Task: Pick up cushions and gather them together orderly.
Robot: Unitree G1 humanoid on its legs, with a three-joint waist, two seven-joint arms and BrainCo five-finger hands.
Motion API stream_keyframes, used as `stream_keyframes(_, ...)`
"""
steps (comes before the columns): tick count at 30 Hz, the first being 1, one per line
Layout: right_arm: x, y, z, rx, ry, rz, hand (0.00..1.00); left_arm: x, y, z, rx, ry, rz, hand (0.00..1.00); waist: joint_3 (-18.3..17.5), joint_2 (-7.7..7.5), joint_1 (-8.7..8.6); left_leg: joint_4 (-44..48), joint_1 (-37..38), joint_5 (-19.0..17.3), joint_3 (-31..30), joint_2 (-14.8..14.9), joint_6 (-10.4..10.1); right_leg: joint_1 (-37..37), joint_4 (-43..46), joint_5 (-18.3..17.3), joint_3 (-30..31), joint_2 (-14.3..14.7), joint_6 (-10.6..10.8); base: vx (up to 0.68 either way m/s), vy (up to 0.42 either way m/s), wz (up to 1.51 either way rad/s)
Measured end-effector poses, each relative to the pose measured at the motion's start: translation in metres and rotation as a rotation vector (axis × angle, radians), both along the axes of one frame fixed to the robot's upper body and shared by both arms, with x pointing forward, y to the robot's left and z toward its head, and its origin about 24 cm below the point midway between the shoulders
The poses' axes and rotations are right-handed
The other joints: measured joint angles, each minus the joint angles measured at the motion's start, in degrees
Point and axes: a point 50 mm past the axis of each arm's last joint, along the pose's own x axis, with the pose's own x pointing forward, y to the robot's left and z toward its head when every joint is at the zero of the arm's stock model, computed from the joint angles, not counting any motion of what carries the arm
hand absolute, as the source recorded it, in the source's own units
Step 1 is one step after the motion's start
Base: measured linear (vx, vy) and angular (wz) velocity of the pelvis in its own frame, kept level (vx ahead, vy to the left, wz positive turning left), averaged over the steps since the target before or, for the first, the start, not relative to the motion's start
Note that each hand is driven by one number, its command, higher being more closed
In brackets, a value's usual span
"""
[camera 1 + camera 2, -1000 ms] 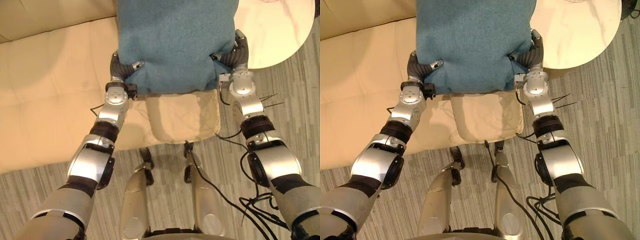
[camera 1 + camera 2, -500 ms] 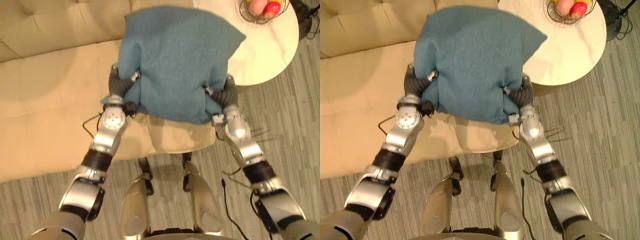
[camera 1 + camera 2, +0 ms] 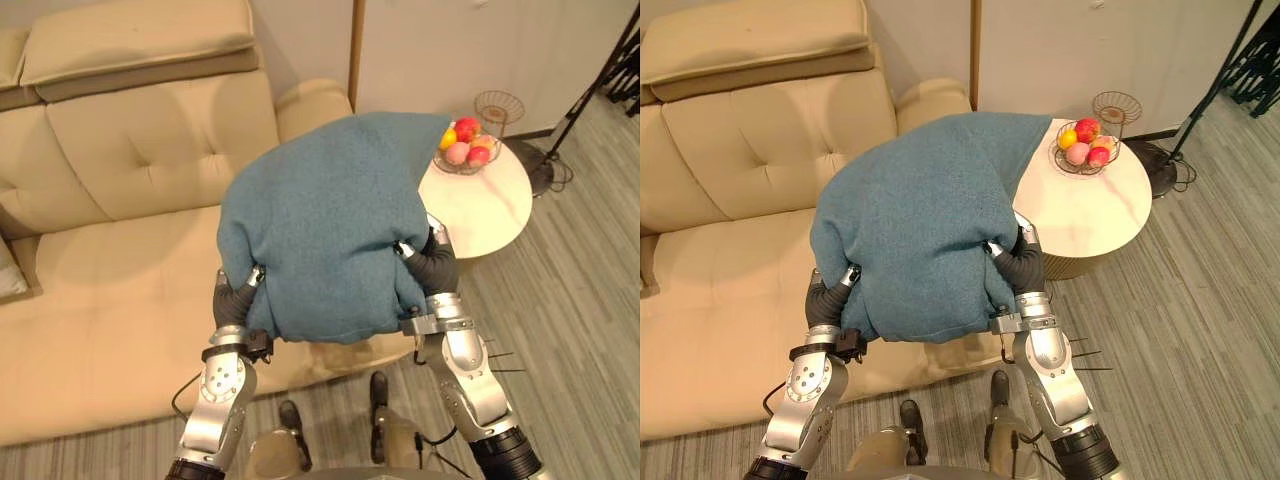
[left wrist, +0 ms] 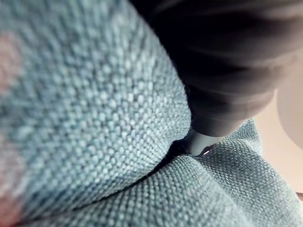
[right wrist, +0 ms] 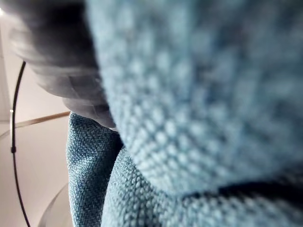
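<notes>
A large teal-blue cushion hangs in the air over the front of the beige sofa, squeezed between my two hands. My left hand grips its lower left corner, with the thumb lying on the cloth. My right hand clamps its lower right side the same way. Up close, the teal weave presses against my left hand, and the same cloth presses against my right. The front end of the sofa's beige armrest peeks out beneath it. A pale cushion corner shows at the far left.
A round white side table stands right of the sofa with a wire bowl of fruit on it. An empty wire basket sits behind it. A black stand leans at the far right over the striped floor.
The camera has tilted up, so the sofa back and wall now show. Both hands have lifted the teal cushion higher off the seat, still gripping its lower corners.
</notes>
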Motion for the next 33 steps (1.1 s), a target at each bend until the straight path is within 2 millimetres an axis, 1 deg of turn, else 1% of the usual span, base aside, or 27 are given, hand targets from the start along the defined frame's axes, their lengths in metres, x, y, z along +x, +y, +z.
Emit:
stream_keyframes(1, 0.001, -0.001, -0.008, -0.007, 0.032, -0.007, 1.0, -0.002, 0.001, -0.004, 0.002, 0.017, 0.002, 1.0, -0.1, -0.17, -0.21, 0.2, 0.2, 0.8, -2.9, -0.2, -0.3, -0.5, 11.9, -6.3, 0.6, -0.1, -0.1, -0.05, -0.038, 0.94)
stream_keyframes(3, 0.002, -0.002, -0.017, -0.02, 0.07, -0.015, 1.0, -0.002, 0.002, -0.009, 0.008, 0.039, 0.002, 1.0, -0.5, -0.8, 0.18, 0.0, -0.7, 2.9, -7.2, -0.9, -1.1, 2.6, 16.4, -11.0, 1.7, 0.0, 2.4, -0.09, -0.167, 1.18)
stream_keyframes(4, 0.003, -0.002, -0.018, -0.024, 0.074, -0.018, 1.0, -0.001, 0.002, -0.008, 0.011, 0.036, 0.001, 1.0, -1.1, -1.2, 1.3, -0.8, -3.0, 4.8, -9.9, -1.8, -1.6, 3.8, 12.8, -12.7, 2.0, 0.4, 1.5, -0.11, -0.208, 1.16)
stream_keyframes(5, 0.003, -0.003, -0.018, -0.026, 0.074, -0.02, 1.0, -0.001, 0.002, -0.008, 0.009, 0.035, 0.001, 1.0, -1.8, -0.95, 1.72, -1.8, -4.6, 6.4, -11.2, -1.9, -1.8, 3.7, 10.2, -12.9, 1.6, 0.6, 1.5, -0.14, -0.249, 1.12)
stream_keyframes(6, 0.004, -0.004, -0.017, -0.033, 0.066, -0.022, 1.0, -0.001, 0.001, -0.007, 0.009, 0.031, 0.0, 1.0, -2.9, 0.32, 2.43, -5.0, -7.7, 10.2, -13.8, -1.8, -2.6, 3.8, 4.2, -12.7, -0.1, 1.7, 1.0, -0.1, -0.129, 0.97)
stream_keyframes(7, 0.006, -0.006, -0.017, -0.046, 0.065, -0.026, 1.0, 0.0, 0.0, -0.007, 0.0, 0.031, 0.0, 1.0, -2.9, 2.24, 2.77, -7.3, -9.5, 13.1, -16.5, -0.9, -3.3, 3.3, 2.0, -10.8, -2.7, 3.3, -0.4, -0.21, -0.204, 1.05)
stream_keyframes(8, 0.008, -0.008, -0.021, -0.053, 0.083, -0.038, 1.0, -0.001, 0.0, -0.008, 0.0, 0.036, -0.001, 1.0, -2.9, 3.46, 3.0, -9.6, -10.1, 15.4, -18.3, 0.1, -4.0, 3.0, 1.4, -10.0, -4.9, 4.4, -1.3, -0.24, -0.182, 0.99)
stream_keyframes(9, 0.009, -0.012, -0.03, -0.072, 0.126, -0.062, 1.0, -0.002, 0.0, -0.01, -0.001, 0.047, -0.002, 1.0, -3.1, 4.22, 3.14, -14.0, -9.2, 17.0, -18.7, 1.4, -3.9, 3.0, 1.9, -9.8, -8.1, 5.3, -2.4, -0.26, -0.187, 1.26)
stream_keyframes(10, 0.01, -0.019, -0.038, -0.095, 0.164, -0.095, 1.0, -0.002, -0.002, -0.01, 0.001, 0.051, -0.019, 1.0, -3.1, 3.92, 2.55, -15.4, -9.2, 12.1, -12.7, 2.7, -1.8, 3.6, 1.6, -9.4, -11.0, 4.6, -3.3, -0.19, -0.128, 1.29)
stream_keyframes(11, 0.01, -0.024, -0.04, -0.101, 0.175, -0.116, 1.0, -0.001, -0.005, -0.01, 0.001, 0.05, -0.033, 1.0, -3.0, 3.23, 2.3, -14.4, -9.9, 8.6, -9.4, 2.7, -0.7, 3.8, 1.1, -9.2, -12.4, 3.2, -3.5, -0.19, -0.075, 1.28)
stream_keyframes(12, 0.01, -0.03, -0.041, -0.105, 0.183, -0.138, 1.0, -0.002, -0.008, -0.01, -0.001, 0.048, -0.061, 1.0, -2.6, 2.64, 2.12, -10.7, -11.2, 7.5, -5.9, 2.8, -0.6, 3.9, 1.0, -9.1, -14.2, 1.5, -3.7, -0.2, -0.026, 1.09)
stream_keyframes(13, 0.009, -0.036, -0.043, -0.109, 0.191, -0.157, 1.0, -0.003, -0.014, -0.011, -0.001, 0.053, -0.094, 1.0, -2.6, 2.59, 1.82, -3.6, -12.3, 7.5, -3.7, 2.5, -0.5, 4.1, 0.8, -8.6, -15.9, -0.5, -3.9, -0.23, 0.018, 1.16)
stream_keyframes(14, 0.007, -0.04, -0.045, -0.108, 0.2, -0.173, 1.0, -0.003, -0.016, -0.011, -0.003, 0.049, -0.117, 1.0, -2.6, 2.58, 1.16, 2.7, -12.1, 7.3, -3.1, 1.5, -0.4, 5.0, -0.3, -8.1, -17.7, -2.1, -3.5, -0.17, 0.072, 0.96)
stream_keyframes(15, 0.005, -0.041, -0.046, -0.107, 0.205, -0.18, 1.0, -0.003, -0.017, -0.011, -0.003, 0.046, -0.127, 1.0, -2.6, 2.28, 0.93, 4.8, -11.6, 6.7, -3.1, 1.3, 0.2, 5.4, -1.2, -7.9, -18.4, -2.6, -3.5, -0.13, 0.11, 0.74)
stream_keyframes(16, 0.003, -0.044, -0.048, -0.106, 0.212, -0.188, 1.0, -0.003, -0.017, -0.011, -0.002, 0.043, -0.138, 1.0, -3.1, 3.05, 0.98, 5.7, -8.7, 5.5, -2.2, 1.2, -0.5, 6.1, -3.1, -6.8, -18.9, -2.7, -2.9, -0.09, 0.151, 0.44)
stream_keyframes(17, 0.003, -0.044, -0.046, -0.104, 0.207, -0.188, 1.0, -0.002, -0.018, -0.01, -0.006, 0.039, -0.145, 1.0, -3.7, 4.01, 0.98, 1.2, -5.4, 2.4, -2.3, 1.2, -1.3, 6.2, -4.4, -6.0, -19.3, -2.1, -1.9, -0.07, 0.164, 0.34)
stream_keyframes(18, 0.004, -0.043, -0.046, -0.096, 0.205, -0.189, 1.0, -0.001, -0.018, -0.01, -0.004, 0.034, -0.148, 1.0, -3.7, 3.65, 1.01, -0.9, -4.5, 2.6, -2.3, 0.4, -1.4, 6.2, -5.2, -5.7, -19.2, -2.5, -1.4, -0.05, 0.164, 0.23)
stream_keyframes(19, 0.004, -0.041, -0.046, -0.082, 0.206, -0.189, 1.0, -0.001, -0.017, -0.012, 0.002, 0.043, -0.146, 1.0, -3.8, 2.58, 1.34, -1.3, -4.6, 3.3, -1.6, 0.1, -1.3, 6.6, -6.9, -4.0, -18.8, -2.6, -0.8, -0.03, 0.157, 0.13)
stream_keyframes(20, 0.004, -0.038, -0.046, -0.067, 0.209, -0.185, 1.0, -0.003, -0.015, -0.016, 0.01, 0.062, -0.143, 1.0, -4.3, 1.56, 1.79, 0.2, -5.4, 2.8, -1.5, -0.2, -0.5, 7.1, -8.3, -2.5, -18.8, -2.8, -0.1, -0.02, 0.157, 0.08)
stream_keyframes(23, 0.004, -0.032, -0.047, -0.048, 0.218, -0.176, 1.0, -0.005, -0.012, -0.022, 0.016, 0.091, -0.135, 1.0, -5.0, 0.36, 1.86, 3.5, -6.5, 0.8, -2.0, -1.3, 1.4, 8.3, -9.2, -1.4, -19.2, -4.1, 1.2, 0.01, 0.163, 0.11)
stream_keyframes(26, 0.005, -0.031, -0.047, -0.047, 0.217, -0.174, 1.0, -0.005, -0.012, -0.022, 0.016, 0.091, -0.135, 1.0, -5.2, 0.11, 1.83, 5.6, -6.9, -2.1, -1.9, -2.3, 1.8, 8.2, -7.3, -3.0, -19.1, -5.5, 2.1, 0.0, 0.163, 0.06)
stream_keyframes(27, 0.005, -0.031, -0.047, -0.048, 0.22, -0.173, 1.0, -0.006, -0.011, -0.023, 0.017, 0.094, -0.134, 1.0, -5.3, -0.08, 1.76, 6.7, -6.8, -3.6, -2.0, -3.2, 2.1, 7.7, -4.6, -4.6, -18.9, -6.9, 2.4, 0.05, 0.194, 0.15)
stream_keyframes(29, 0.004, -0.03, -0.048, -0.049, 0.224, -0.171, 1.0, -0.007, -0.011, -0.024, 0.017, 0.098, -0.133, 1.0, -5.3, -0.47, 1.38, 7.6, -5.9, -5.5, -2.5, -5.1, 3.1, 6.7, 0.8, -7.8, -18.0, -9.1, 0.2, 0.09, 0.19, 0.15)
stream_keyframes(30, 0.004, -0.029, -0.047, -0.05, 0.223, -0.167, 1.0, -0.009, -0.011, -0.024, 0.016, 0.1, -0.132, 1.0, -5.3, -0.69, 1.25, 7.6, -5.0, -6.3, -2.8, -5.9, 4.2, 4.5, 6.9, -7.7, -16.0, -10.4, -0.7, 0.1, 0.113, 0.14)
stream_keyframes(31, 0.004, -0.029, -0.049, -0.051, 0.23, -0.165, 1.0, -0.011, -0.01, -0.025, 0.016, 0.106, -0.13, 1.0, -5.2, -0.75, 1.12, 7.1, -3.6, -6.8, -3.6, -6.4, 5.2, 0.7, 15.4, -6.7, -14.2, -11.3, -2.6, 0.15, 0.121, 0.2)
stream_keyframes(32, 0.004, -0.029, -0.05, -0.052, 0.236, -0.165, 1.0, -0.011, -0.01, -0.026, 0.017, 0.109, -0.129, 1.0, -5.2, -0.66, 0.76, 7.0, -2.8, -7.0, -4.2, -6.2, 5.5, 0.0, 17.4, -8.0, -13.7, -11.1, -2.4, 0.2, 0.067, 0.29)
stream_keyframes(33, 0.004, -0.027, -0.05, -0.054, 0.237, -0.158, 1.0, -0.012, -0.009, -0.026, 0.023, 0.111, -0.129, 1.0, -5.2, -0.75, 0.53, 7.0, -1.7, -7.5, -5.3, -5.7, 6.1, -0.8, 18.1, -10.4, -13.8, -9.6, -1.3, 0.25, 0.03, 0.3)
